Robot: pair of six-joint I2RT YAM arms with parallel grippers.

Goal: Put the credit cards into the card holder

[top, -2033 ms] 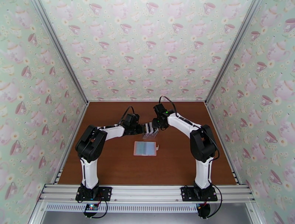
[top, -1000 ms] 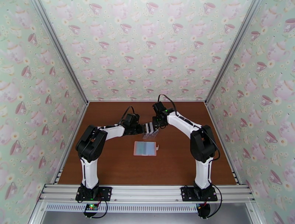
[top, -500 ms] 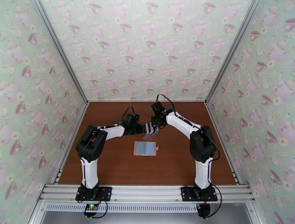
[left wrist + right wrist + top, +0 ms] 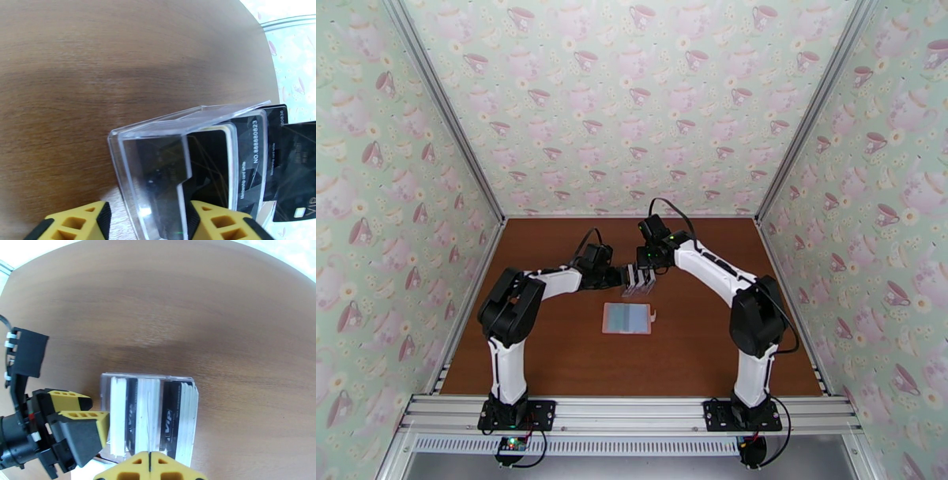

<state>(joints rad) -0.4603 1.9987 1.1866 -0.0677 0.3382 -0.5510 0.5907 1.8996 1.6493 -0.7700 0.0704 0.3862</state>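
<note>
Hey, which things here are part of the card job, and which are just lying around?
Job: credit cards; open pink card holder; left gripper; right gripper; clear rack holding the cards.
Lying about: wooden table.

A brown wooden worktop point(image 4: 553, 347) carries a pink folding wallet point(image 4: 627, 318), opened flat near the middle, pale blue-grey pockets up. Just behind it sits a clear plastic card rack point(image 4: 152, 169) holding black and white plastic cards point(image 4: 170, 413).
</note>
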